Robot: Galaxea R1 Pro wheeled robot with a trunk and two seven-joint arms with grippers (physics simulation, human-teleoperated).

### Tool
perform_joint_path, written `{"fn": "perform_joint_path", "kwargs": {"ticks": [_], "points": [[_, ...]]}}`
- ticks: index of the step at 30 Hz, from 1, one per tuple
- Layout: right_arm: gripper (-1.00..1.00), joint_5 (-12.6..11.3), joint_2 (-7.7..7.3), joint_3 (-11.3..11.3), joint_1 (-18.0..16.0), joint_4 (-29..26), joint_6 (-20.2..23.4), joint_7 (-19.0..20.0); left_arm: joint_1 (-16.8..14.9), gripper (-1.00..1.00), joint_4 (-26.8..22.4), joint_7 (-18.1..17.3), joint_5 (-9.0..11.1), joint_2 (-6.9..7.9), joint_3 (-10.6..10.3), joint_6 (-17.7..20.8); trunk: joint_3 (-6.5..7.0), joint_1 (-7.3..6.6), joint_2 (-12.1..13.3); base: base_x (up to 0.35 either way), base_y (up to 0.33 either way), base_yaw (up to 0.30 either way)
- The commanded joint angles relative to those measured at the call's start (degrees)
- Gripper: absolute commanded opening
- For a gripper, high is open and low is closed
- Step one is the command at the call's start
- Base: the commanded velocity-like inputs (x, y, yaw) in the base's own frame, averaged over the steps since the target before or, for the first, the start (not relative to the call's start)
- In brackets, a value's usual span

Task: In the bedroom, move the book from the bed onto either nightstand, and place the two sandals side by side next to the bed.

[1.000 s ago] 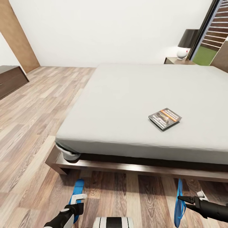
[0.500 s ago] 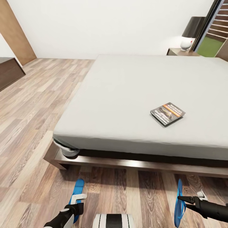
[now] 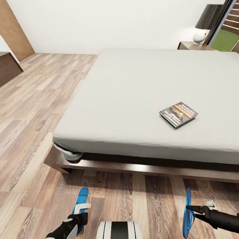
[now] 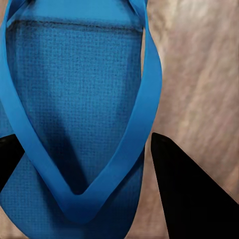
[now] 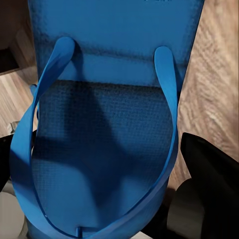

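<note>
Sandals (image 3: 80, 203) sit partly hidden behind both arms' jaws.

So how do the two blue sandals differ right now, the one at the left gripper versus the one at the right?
The left sandal lies flat by the left gripper, sole facing down; the right sandal stands on edge at the right gripper. The left one sits below the bed corner, the right one below the book. Both are bright blue flip-flops.

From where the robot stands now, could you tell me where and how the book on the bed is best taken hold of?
Grip the book by its near corner or edge, coming from the near long side of the bed. It lies flat on the mattress, thin and turned at an angle, so a tool probably cannot close around it from above; pinching cover and underside at an edge seems likelier to hold.
</note>
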Motion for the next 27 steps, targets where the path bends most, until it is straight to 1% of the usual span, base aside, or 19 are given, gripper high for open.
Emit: {"fn": "perform_joint_path", "kwargs": {"ticks": [1, 5, 7, 8, 12, 14, 17, 25, 27], "points": [[-1.00, -0.21, -0.01, -0.03, -0.02, 0.01, 0.38, -0.01, -0.01, -1.00, -0.08, 0.03, -0.67, -0.05, 0.35, 0.18, -0.03, -0.01, -0.01, 0.000, 0.000, 0.000], [-1.00, -0.21, -0.01, -0.03, -0.02, 0.01, 0.38, -0.01, -0.01, -1.00, -0.08, -0.02, -0.67, -0.05, 0.33, 0.11, -0.03, -0.01, -0.01, 0.000, 0.000, 0.000], [-1.00, -0.21, -0.01, -0.03, -0.02, 0.01, 0.38, -0.01, -0.01, -1.00, -0.06, -0.04, -0.67, -0.05, 0.34, -0.50, -0.03, -0.01, -0.01, 0.000, 0.000, 0.000], [-1.00, -0.21, -0.01, -0.01, -0.02, 0.01, 0.38, -0.01, -0.01, -1.00, 0.03, -0.05, -0.67, -0.05, 0.35, -1.40, -0.03, -0.01, -0.01, 0.000, 0.000, 0.000], [-1.00, -0.21, -0.01, -0.03, -0.02, 0.01, 0.38, -0.01, -0.01, -1.00, 2.97, -0.06, -0.67, 0.00, 0.35, -8.98, -0.03, -0.01, -0.01, 0.000, 0.000, 0.000], [-1.00, -0.21, -0.01, -0.03, -0.02, 0.01, 0.38, -0.01, -0.01, -1.00, 3.64, -0.06, -0.67, 0.12, 0.40, -10.57, -0.03, -0.01, -0.01, 0.000, 0.000, 0.000], [-1.00, -0.21, -0.01, -0.02, -0.02, 0.01, 0.38, -0.01, -0.01, -1.00, 3.88, -0.02, -0.66, 0.19, 0.39, -11.16, -0.03, -0.01, -0.01, 0.000, 0.000, 0.000], [-1.00, -0.21, -0.01, -0.04, -0.02, 0.01, 0.38, -0.01, -0.01, -1.00, 3.97, 0.03, -0.59, 0.22, 0.43, -11.34, -0.03, -0.01, -0.01, 0.000, 0.000, 0.000], [-1.00, -0.21, -0.01, 0.00, -0.03, 0.01, 0.38, -0.01, -0.01, -1.00, 3.97, 0.03, -0.61, 0.22, 0.44, -11.34, -0.48, 0.04, -0.04, 0.000, 0.000, 0.000]]}}
